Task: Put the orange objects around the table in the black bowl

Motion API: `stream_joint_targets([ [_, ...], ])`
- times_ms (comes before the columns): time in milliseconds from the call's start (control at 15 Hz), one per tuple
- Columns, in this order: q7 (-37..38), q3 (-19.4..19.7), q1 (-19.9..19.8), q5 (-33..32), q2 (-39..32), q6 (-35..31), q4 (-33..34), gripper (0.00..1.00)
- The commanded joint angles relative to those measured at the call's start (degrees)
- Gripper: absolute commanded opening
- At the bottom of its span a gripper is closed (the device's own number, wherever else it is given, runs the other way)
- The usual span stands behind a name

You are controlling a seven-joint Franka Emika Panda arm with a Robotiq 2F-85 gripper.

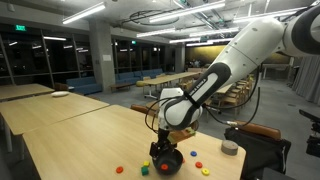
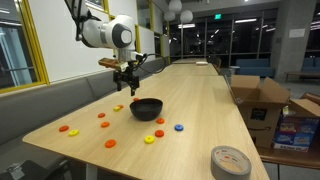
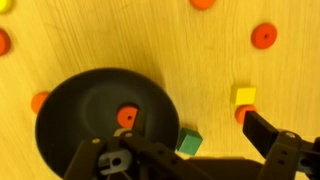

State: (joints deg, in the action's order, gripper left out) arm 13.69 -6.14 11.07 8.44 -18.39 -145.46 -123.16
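Nearest the camera in an exterior view there's a grey tape roll (image 2: 230,161) on the near corner of the table (image 2: 200,100), with cardboard boxes (image 2: 258,100) stacked just off that edge. A bit further in, the orange objects (image 2: 110,143) are scattered over the pale wood, most of them on the wall side of the black bowl (image 2: 146,108), and there's a blue piece (image 2: 179,127) on its other side. The bowl sits upright roughly mid-table, and the gripper (image 2: 127,85) hangs just above it near the far rim, not touching it as far as I can tell. In the wrist view the claw looks released: the fingers (image 3: 275,148) are spread wide with nothing pinched between them. That same view shows one orange piece (image 3: 127,116) already lying inside the bowl, close to the middle. The rest are out on the bare wood, with one right beside the rim (image 3: 40,101) and a few well apart from it, like this one (image 3: 264,36). A small green block (image 3: 189,141) sits just outside the bowl's edge, and a yellow block (image 3: 244,96) is a little beyond that, with another orange bit tucked right next to it. Past the bowl the tabletop runs on bare toward the far end, and way back in the room there are more wooden tables and chairs (image 1: 180,75) under the ceiling lights
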Motion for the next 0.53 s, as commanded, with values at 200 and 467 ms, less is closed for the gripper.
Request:
stream_joint_targets([
  [200,-6.8,-4.9,-0.4,3.7,7.1,1.6,-12.3,1.0],
  [467,-2.9,-6.1,2.5,1.4,5.5,-1.8,-16.1,1.0],
])
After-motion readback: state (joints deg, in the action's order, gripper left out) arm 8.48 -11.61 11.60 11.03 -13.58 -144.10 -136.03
